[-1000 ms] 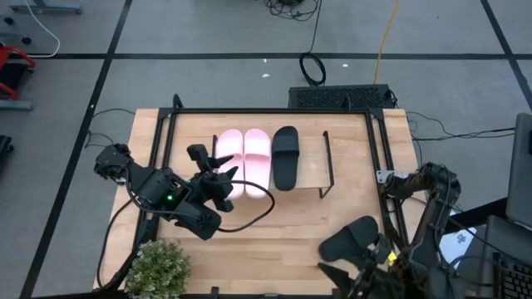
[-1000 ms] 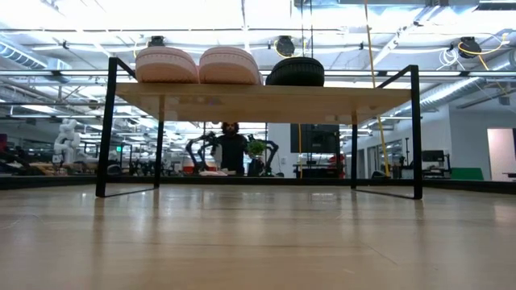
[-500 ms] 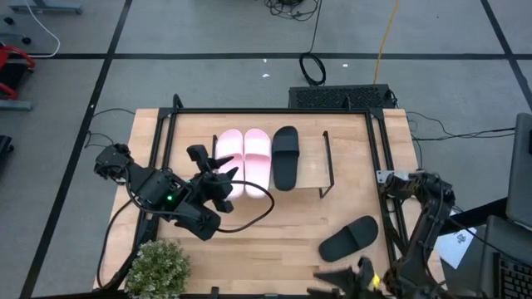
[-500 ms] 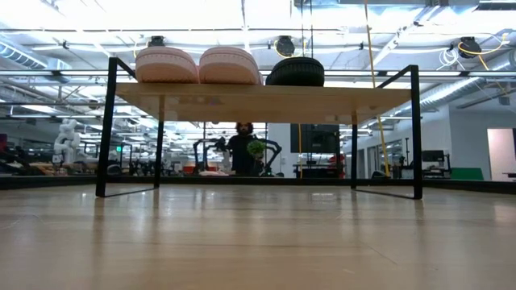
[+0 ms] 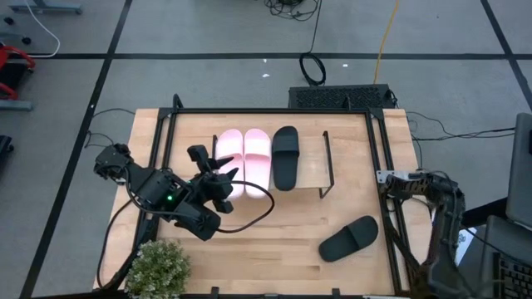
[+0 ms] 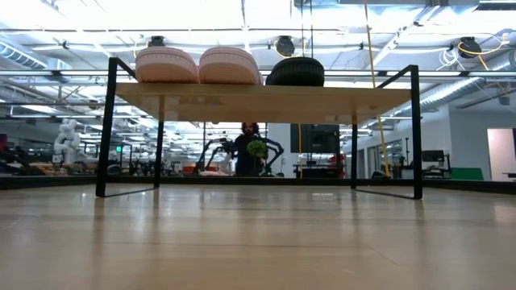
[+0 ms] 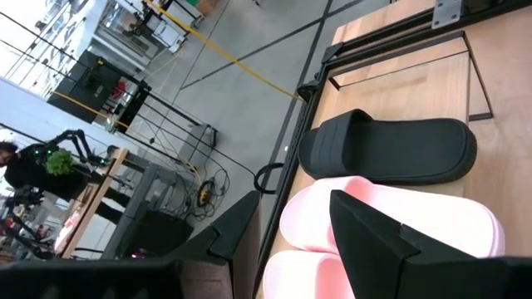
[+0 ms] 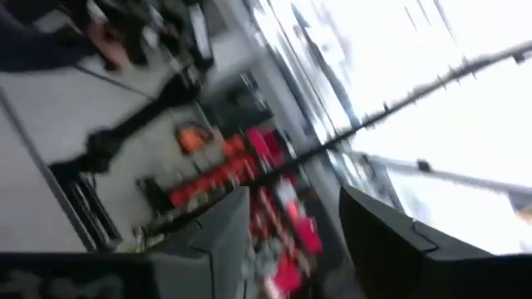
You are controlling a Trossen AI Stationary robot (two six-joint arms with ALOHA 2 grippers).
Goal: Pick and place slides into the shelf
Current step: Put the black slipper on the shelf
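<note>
Two light pink slides [image 5: 243, 158] and one black slide [image 5: 285, 156] lie side by side on top of the shelf [image 5: 312, 162], as the low view also shows for the shelf [image 6: 258, 101]. The second black slide [image 5: 349, 238] lies sole-down on the table, near right of the shelf. My left gripper [image 5: 226, 181] is open at the near ends of the pink slides [image 7: 391, 220]. My right arm [image 5: 440, 208] is folded at the table's right edge. Its gripper [image 8: 291, 241] is open, faces the room and is out of the high view.
A potted plant [image 5: 158, 266] stands at the table's near left corner, beside the left arm's looping cable [image 5: 249, 218]. The table's black frame [image 5: 266, 112] surrounds the shelf. A bare stretch of shelf board lies right of the black slide. Beyond the table, a person [image 6: 250, 149] stands in the room.
My right gripper has drawn back from beside the black slide on the table toward the near edge and has left the high view. That slide stays where it lay. The person in the room has stepped slightly to the right.
</note>
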